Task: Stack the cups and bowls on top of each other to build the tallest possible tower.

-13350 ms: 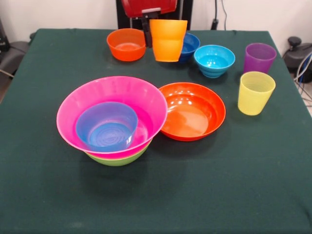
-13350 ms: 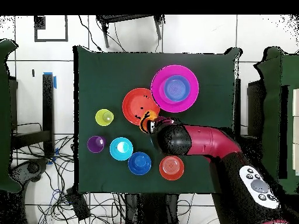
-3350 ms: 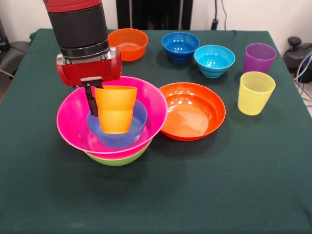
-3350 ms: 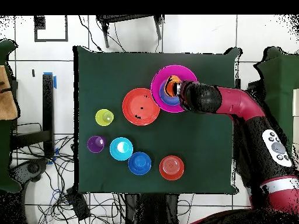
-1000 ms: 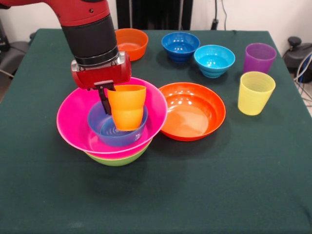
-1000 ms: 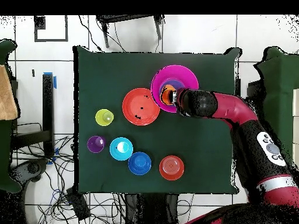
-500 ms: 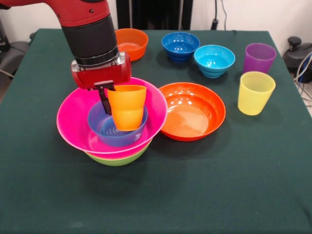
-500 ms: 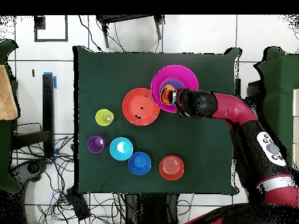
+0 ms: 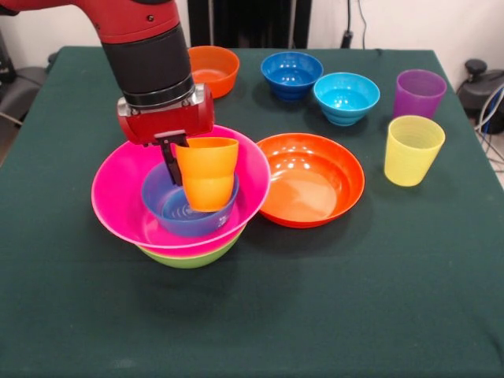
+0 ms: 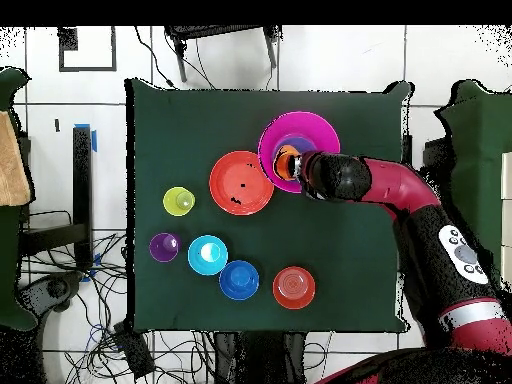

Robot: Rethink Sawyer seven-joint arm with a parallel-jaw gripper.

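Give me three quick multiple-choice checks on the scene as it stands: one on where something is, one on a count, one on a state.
1. Where is the orange cup?
A. In the blue bowl on the tower
B. Beside the yellow cup
C. In the shallow orange bowl

2. How many cups stand alone on the table?
A. One
B. Two
C. Four

3. What is the gripper doing?
A. Open, clear of everything
B. Out of sight
C. Shut on the orange cup

Answers: 1 A, its base sits inside the blue bowl; 2 B, the yellow cup and purple cup; 3 C, a finger grips its rim.
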